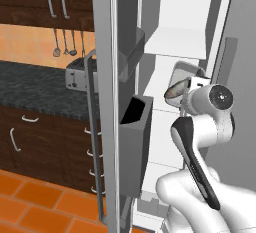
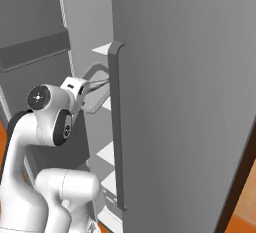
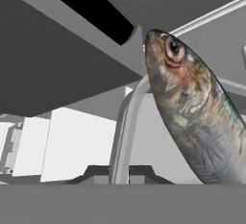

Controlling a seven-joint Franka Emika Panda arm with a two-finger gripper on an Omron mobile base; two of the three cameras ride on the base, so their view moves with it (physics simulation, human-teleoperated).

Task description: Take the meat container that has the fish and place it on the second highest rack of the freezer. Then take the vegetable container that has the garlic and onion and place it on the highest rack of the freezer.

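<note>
The arm (image 1: 197, 142) rose in front of the open freezer (image 1: 165, 102), its wrist level with the middle shelves. At the wrist the gripper (image 1: 187, 91) reached in toward the shelves; whether its jaws were open or closed could not be told, since the fingertips were hidden. Just beyond the wrist the fish hung tilted, close against the gripper. The fish (image 3: 192, 107) was at the gripper, head up, seen close up from the hand camera. Above and behind the fish a white shelf (image 1: 175, 42) crossed the freezer. On the open door, dark grey bins (image 1: 135, 127) stood. Far left, a toaster (image 1: 76, 74) sat on the dark counter (image 1: 35, 89).
</note>
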